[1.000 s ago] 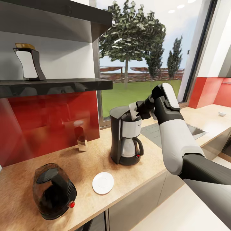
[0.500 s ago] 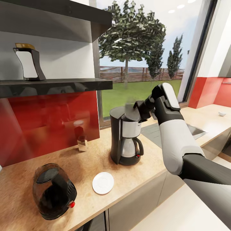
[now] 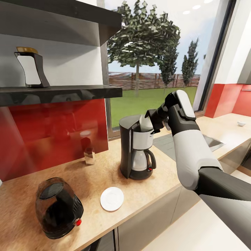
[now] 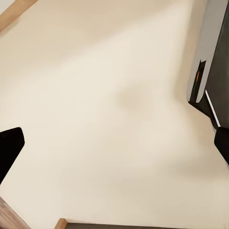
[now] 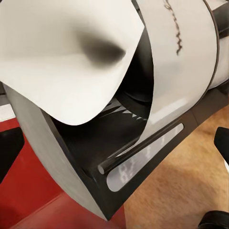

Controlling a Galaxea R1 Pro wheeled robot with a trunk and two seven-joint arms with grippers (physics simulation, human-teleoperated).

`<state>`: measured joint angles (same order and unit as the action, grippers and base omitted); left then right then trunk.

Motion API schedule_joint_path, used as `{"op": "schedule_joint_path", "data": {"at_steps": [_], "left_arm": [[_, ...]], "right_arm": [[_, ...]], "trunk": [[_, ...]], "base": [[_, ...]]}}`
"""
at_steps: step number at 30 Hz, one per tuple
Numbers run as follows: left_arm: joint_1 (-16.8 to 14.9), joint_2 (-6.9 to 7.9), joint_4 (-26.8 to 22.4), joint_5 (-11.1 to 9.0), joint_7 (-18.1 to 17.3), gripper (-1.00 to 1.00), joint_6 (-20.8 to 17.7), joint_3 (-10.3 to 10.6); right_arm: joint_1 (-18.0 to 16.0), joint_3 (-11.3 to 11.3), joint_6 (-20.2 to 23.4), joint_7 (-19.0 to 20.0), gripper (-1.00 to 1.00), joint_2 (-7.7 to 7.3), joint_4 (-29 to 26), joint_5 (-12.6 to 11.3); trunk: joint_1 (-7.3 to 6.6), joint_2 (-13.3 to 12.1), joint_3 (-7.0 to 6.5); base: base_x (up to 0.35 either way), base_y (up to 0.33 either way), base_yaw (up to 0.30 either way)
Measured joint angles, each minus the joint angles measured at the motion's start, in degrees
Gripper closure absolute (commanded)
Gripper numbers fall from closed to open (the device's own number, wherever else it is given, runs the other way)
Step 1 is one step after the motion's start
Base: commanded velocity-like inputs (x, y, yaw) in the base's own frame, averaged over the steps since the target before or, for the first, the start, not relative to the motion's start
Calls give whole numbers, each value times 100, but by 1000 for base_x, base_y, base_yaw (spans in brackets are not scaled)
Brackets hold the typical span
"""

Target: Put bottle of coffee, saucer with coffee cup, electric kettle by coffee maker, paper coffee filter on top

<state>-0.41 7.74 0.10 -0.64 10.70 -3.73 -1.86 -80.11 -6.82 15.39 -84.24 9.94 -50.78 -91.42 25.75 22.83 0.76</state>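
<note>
Showing one moment at the coffee maker, landmark for every place given below.
Right gripper (image 3: 149, 122): poised at the open top of the coffee maker, black fingers either side of the paper coffee filter; whether they pinch it or have let go cannot be told.
Right fingertips (image 5: 8, 148): dark tips at both edges of the right wrist view, set widely apart.
Paper coffee filter (image 5: 67, 57): white curved sheet standing in the brew basket at the top of the coffee maker, its upper edge rising above the rim (image 3: 145, 122).
Coffee maker (image 3: 136, 150): black and silver, upright on the countertop (image 3: 160, 181), glass carafe in its base, small red switch low on the front.
Writing: dark script runs along the silver band (image 5: 177, 28); too slanted to read.
Saucer (image 3: 112, 198): white, bare, flat on the countertop in front of the coffee maker, apart from it.
Electric kettle (image 3: 58, 207): dark, translucent, red button near its base; well to the left of the coffee maker, past the saucer.
Glass (image 3: 89, 155): small, left of the coffee maker at the red backsplash.
Bottle of coffee (image 3: 30, 69): black and white, tan cap, on the shelf (image 3: 69, 91) above and left of the coffee maker; no readable label.
Left gripper (image 4: 114, 138): fingertips far apart, nothing between them, over pale floor.
</note>
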Motion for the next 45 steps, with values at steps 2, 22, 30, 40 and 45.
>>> {"op": "schedule_joint_path", "data": {"at_steps": [2, 22, 30, 40, 45], "left_arm": [[0, 0, -1, 0, 0, -100, 0, 0], [-1, 4, -2, 0, 0, -100, 3, 0], [-2, 9, -2, 0, 0, -100, 9, 6], [0, 0, -2, 1, 0, -100, 9, 8], [-1, 1, -2, 4, 0, -100, 9, 15]], "right_arm": [[0, 0, 0, 2, -100, 0, 0, 0], [0, 2, 0, 3, -100, 0, -29, 0], [0, 4, 243, -8, -100, 0, -1097, -8], [1, 12, 298, -29, -100, 0, -1793, -23], [1, 12, 299, -30, -100, 0, -1809, -26]], "trunk": [[0, 0, 0], [0, 0, 0], [0, 1, 0], [0, 0, 0], [0, 0, 0]], "base": [[0, 0, 0], [0, 0, 0], [0, 0, 0], [0, 0, 0], [0, 0, 0]]}}
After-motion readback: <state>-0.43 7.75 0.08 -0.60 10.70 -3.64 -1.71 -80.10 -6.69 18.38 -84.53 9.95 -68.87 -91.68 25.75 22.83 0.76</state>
